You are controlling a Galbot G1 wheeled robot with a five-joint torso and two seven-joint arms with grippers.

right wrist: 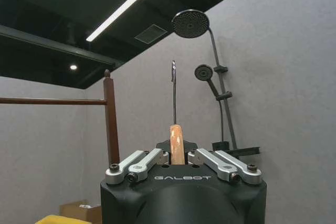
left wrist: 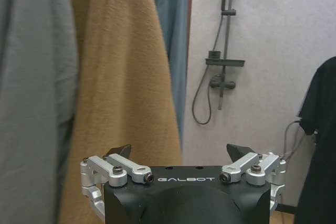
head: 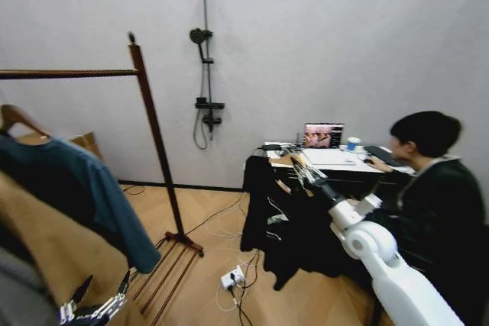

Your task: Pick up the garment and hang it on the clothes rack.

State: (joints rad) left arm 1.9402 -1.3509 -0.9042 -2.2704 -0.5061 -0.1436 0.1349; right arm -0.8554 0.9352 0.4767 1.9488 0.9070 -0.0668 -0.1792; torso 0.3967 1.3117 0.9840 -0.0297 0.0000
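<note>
While the head view shows the garment (head: 279, 219) draped black at right, the right wrist view shows the right gripper (right wrist: 177, 157) clamped on its hanger (right wrist: 177, 144) (hook upright). The clothes rack (head: 157, 139) stands left across bare floor. The left gripper (left wrist: 178, 153), spread wide and empty, hangs near-left beside a tan coat (left wrist: 123, 87).

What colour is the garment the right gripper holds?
Black garment, on a light wooden hanger, held by the right gripper; clearest in the head view.

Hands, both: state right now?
Left hand: open, holding nothing, low beside the tan coat.
Right hand: shut on the garment's hanger, black garment hanging below.
</note>
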